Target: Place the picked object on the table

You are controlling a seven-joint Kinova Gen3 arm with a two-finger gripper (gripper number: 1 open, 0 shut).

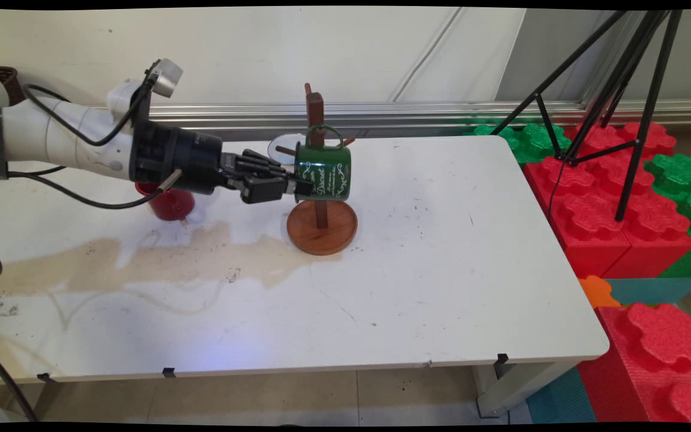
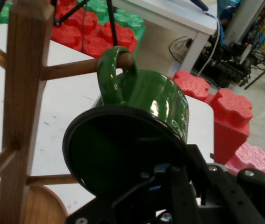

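Beside the wooden mug tree (image 1: 320,180), hand (image 1: 301,187) gripping green mug (image 1: 324,173), handle over 1 peg; red cup (image 1: 170,203) behind.

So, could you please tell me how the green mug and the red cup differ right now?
The green mug hangs by its handle on a peg of the wooden mug tree, tipped on its side; the red cup stands on the table. The claw grips the green mug's rim, while the red cup sits untouched, partly hidden behind the arm. The green mug bears pale lettering; none shows on the red cup.
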